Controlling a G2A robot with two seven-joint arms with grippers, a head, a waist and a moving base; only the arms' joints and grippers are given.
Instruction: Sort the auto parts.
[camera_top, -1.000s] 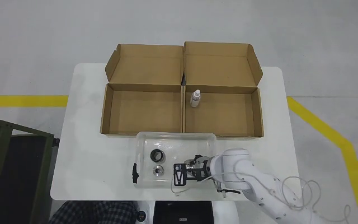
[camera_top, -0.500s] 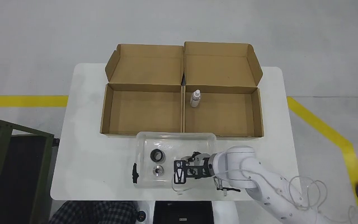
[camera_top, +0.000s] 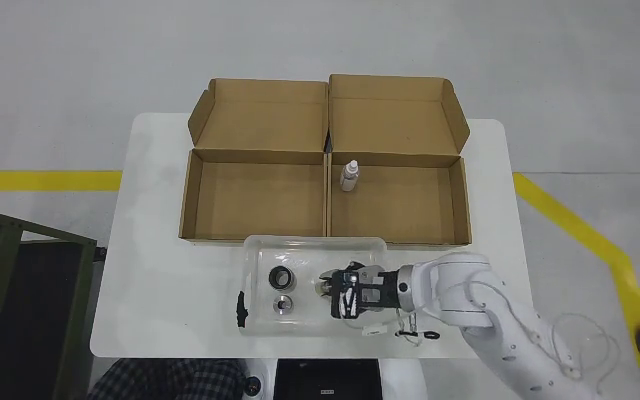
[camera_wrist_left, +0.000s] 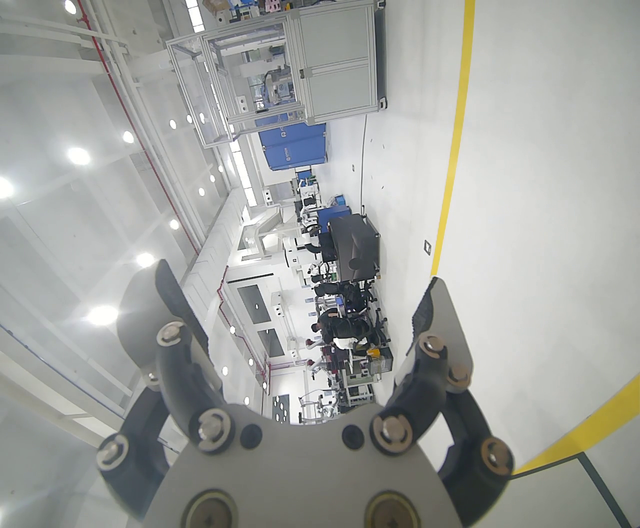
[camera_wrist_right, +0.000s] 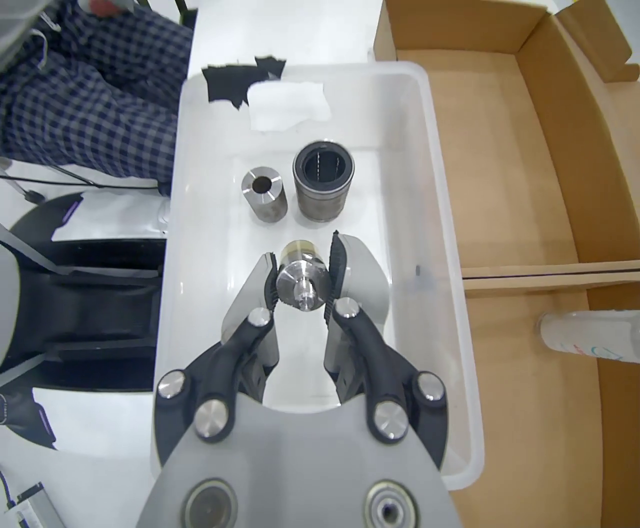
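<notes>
The right gripper (camera_wrist_right: 303, 252) pinches a stepped steel part (camera_wrist_right: 300, 287) between its fingers near the middle of the clear bin (camera_wrist_right: 442, 200), just beside a linear bearing (camera_wrist_right: 323, 182) and a steel bushing (camera_wrist_right: 263, 194). The left gripper (camera_wrist_left: 300, 285) has its fingers spread.

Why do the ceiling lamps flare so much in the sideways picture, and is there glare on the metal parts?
Left wrist view: the ceiling lamps bloom into halos, one beside the open left pincer; the yellow floor line bows slightly, likely the wide lens. Right wrist view: bright highlights on the stepped metal shaft in the right pincer and on the clear tub.
</notes>
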